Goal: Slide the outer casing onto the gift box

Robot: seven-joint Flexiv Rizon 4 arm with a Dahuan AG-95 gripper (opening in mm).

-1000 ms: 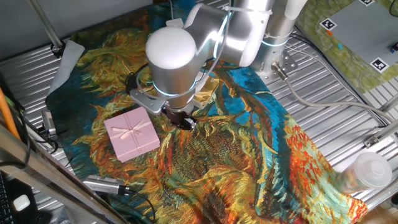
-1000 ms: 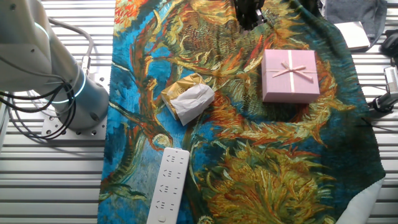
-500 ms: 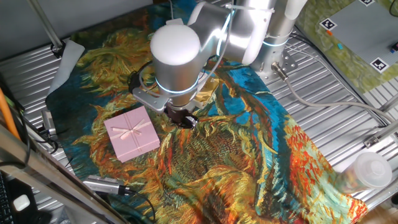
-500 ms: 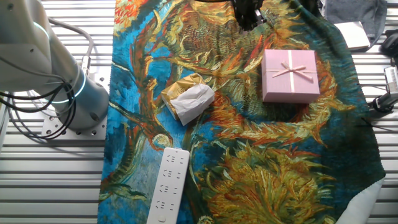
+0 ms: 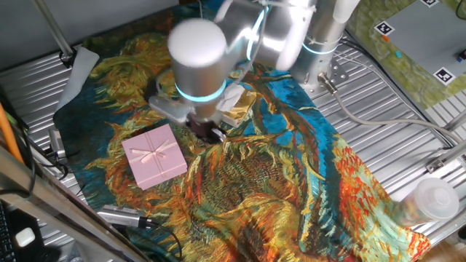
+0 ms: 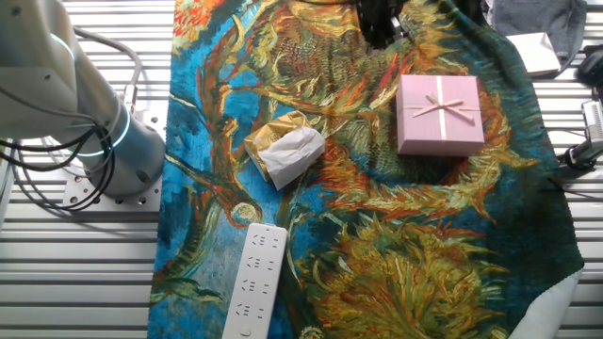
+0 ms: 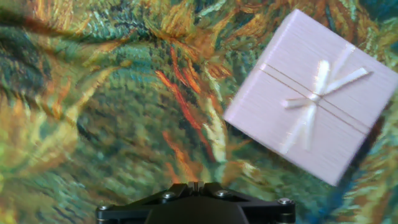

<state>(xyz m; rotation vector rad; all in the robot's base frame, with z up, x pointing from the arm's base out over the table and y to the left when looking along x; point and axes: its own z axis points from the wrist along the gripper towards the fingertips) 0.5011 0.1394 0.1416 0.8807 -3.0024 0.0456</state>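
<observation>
Looking down from the hand view, you see the square pale-pink gift box with its thin ribbon and bow lying off to the upper right, turned a bit like a diamond. It sits flat on the bright flowery cloth that covers the desk. In one fixed view your claw hangs just beside the box's far corner, not touching it — so the next move, I think, is a short slide over toward the pink square. You can tell the claw is closed; its tips are together. A tray with a pink rim does not show on its own anywhere, so it may already be inside the box. The crinkly cream-and-gold packet and the long white bar lie well apart from it.
</observation>
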